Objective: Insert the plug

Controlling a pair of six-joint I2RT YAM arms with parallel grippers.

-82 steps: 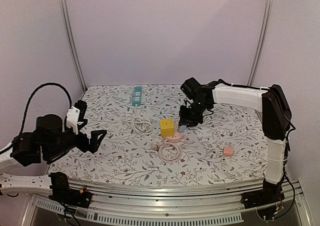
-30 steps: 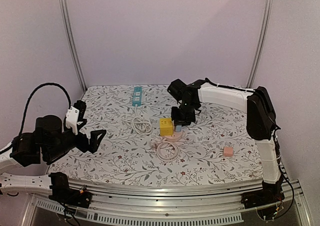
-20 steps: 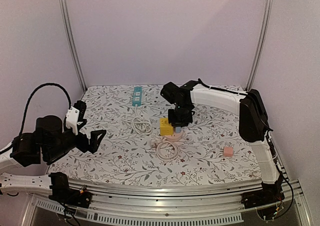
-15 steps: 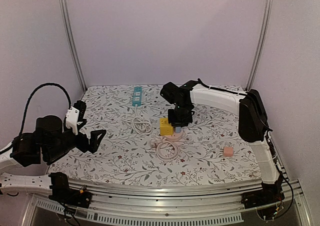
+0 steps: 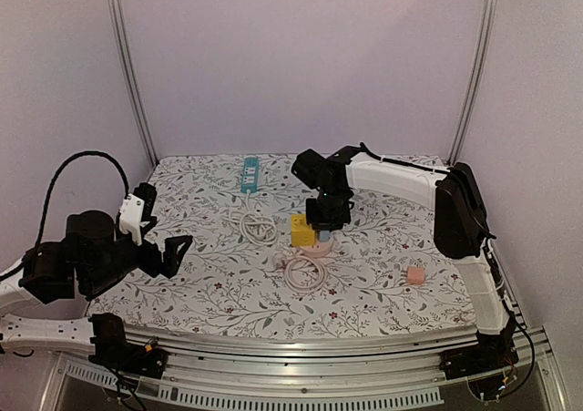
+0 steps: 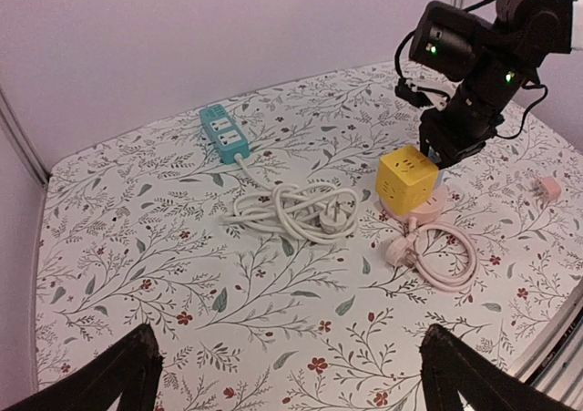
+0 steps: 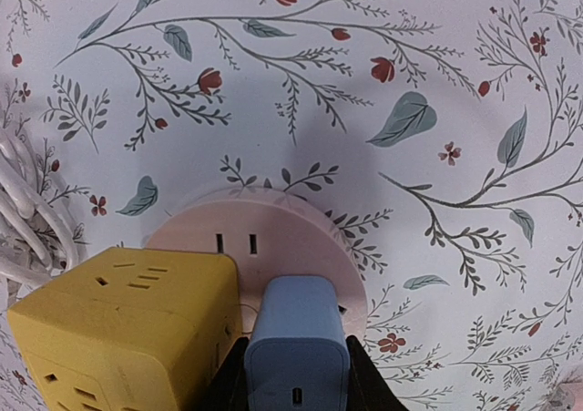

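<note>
My right gripper (image 7: 296,370) is shut on a blue plug adapter (image 7: 297,347) and holds it on the round pink socket (image 7: 273,233), right beside a yellow cube adapter (image 7: 123,324). Whether its pins are fully in is hidden. In the top view the right gripper (image 5: 324,229) stands over the pink socket (image 5: 322,243) and yellow cube (image 5: 303,231). In the left wrist view the cube (image 6: 410,177) and right gripper (image 6: 455,138) show at upper right. My left gripper (image 5: 173,251) is open and empty at the table's left, its fingertips (image 6: 123,375) low in its view.
A teal power strip (image 5: 250,172) with a coiled white cord (image 5: 257,224) lies at the back. The pink socket's coiled cord (image 5: 305,270) lies in front of it. A small pink block (image 5: 415,275) sits at the right. Metal posts stand at the back corners.
My right arm has carried the blue plug leftward and down from beside the yellow cube onto the pink socket. Over the last half second it has held still. The left arm has not moved.
</note>
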